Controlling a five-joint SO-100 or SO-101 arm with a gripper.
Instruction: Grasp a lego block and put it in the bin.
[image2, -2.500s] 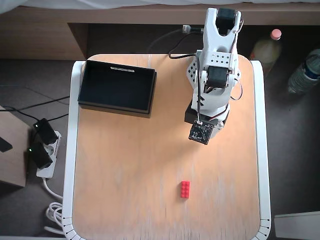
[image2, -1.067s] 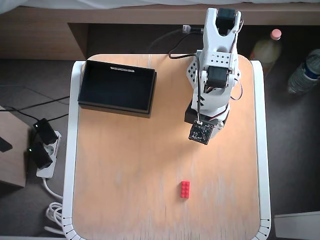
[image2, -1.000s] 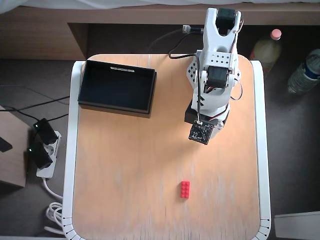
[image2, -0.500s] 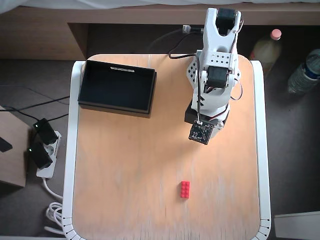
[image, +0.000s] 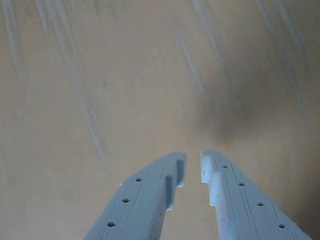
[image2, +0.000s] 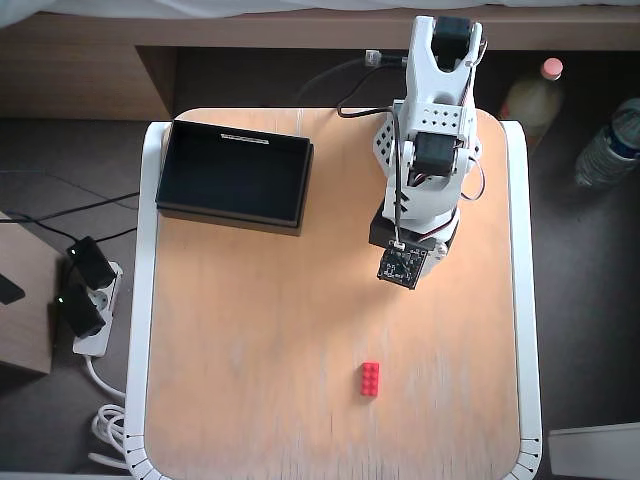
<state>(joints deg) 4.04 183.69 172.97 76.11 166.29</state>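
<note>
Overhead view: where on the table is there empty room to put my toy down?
The widest bare patch of the light wooden table lies below the shallow black rectangular bin and left of the small red lego block. A narrower strip runs right of the block. The top is crowded: the bin and the white robot arm, whose gripper holds nothing.

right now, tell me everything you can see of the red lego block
The lego block is a small bright red plastic brick, rectangular, with studs faintly visible on top. In the overhead view it lies flat on the wooden table, long side running up and down the picture, near the lower edge and slightly right of centre. Nothing touches it but the table. It sits apart from the arm and far from the black bin. The wrist view does not show it.
</note>
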